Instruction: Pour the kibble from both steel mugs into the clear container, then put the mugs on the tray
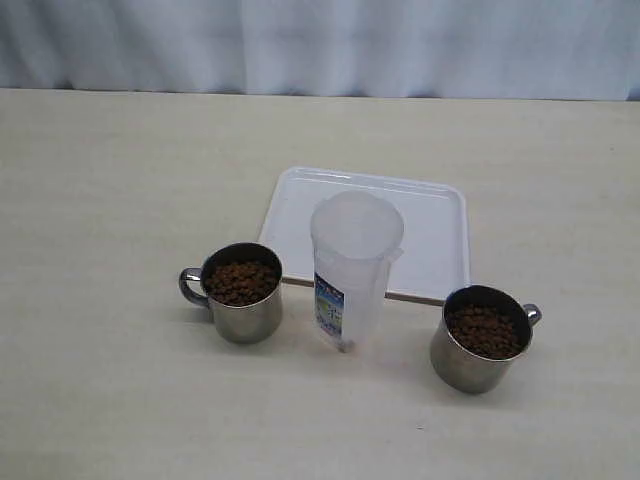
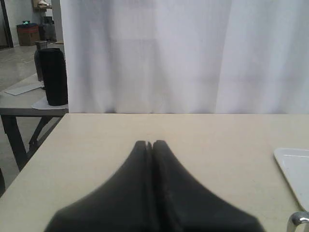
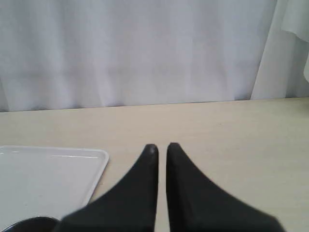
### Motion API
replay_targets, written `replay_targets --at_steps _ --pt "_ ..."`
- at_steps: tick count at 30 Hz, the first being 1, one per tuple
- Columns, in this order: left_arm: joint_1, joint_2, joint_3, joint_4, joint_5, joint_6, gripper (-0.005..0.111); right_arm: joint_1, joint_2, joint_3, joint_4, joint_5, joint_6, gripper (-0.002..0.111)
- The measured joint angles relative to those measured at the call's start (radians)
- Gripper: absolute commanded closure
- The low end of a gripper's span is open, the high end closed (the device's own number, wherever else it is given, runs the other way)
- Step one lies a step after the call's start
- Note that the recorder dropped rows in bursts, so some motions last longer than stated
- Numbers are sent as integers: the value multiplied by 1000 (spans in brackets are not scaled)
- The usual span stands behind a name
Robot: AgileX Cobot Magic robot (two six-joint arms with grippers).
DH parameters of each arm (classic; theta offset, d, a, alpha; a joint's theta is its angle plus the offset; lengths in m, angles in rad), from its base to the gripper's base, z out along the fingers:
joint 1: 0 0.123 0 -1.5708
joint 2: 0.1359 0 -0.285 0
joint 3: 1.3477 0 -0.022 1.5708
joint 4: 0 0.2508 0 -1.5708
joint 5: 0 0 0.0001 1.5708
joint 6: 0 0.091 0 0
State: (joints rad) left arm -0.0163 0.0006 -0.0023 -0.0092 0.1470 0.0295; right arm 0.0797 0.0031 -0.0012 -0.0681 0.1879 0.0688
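No writing can be read in any view. The one printed thing is a small blue-and-white label (image 1: 329,305) low on the side of the clear container (image 1: 358,262), which stands upright on the table (image 1: 120,400). The label shows blue patches over a white ground with some darker marks, but these are too small and blurred to tell whether they are letters, numbers or a brand.

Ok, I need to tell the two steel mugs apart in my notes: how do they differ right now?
The left mug stands left of the clear container; the right mug stands right of it and lower in the exterior view. The left mug's handle points left, the right mug's points right. Both are upright on the table, off the tray, and filled with kibble.
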Motion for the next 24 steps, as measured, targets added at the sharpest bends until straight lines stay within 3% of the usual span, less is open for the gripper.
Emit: replay_targets --at_steps 24 --pt "0 0 0 0 0 0 107 0 0 0 0 -22 0 104"
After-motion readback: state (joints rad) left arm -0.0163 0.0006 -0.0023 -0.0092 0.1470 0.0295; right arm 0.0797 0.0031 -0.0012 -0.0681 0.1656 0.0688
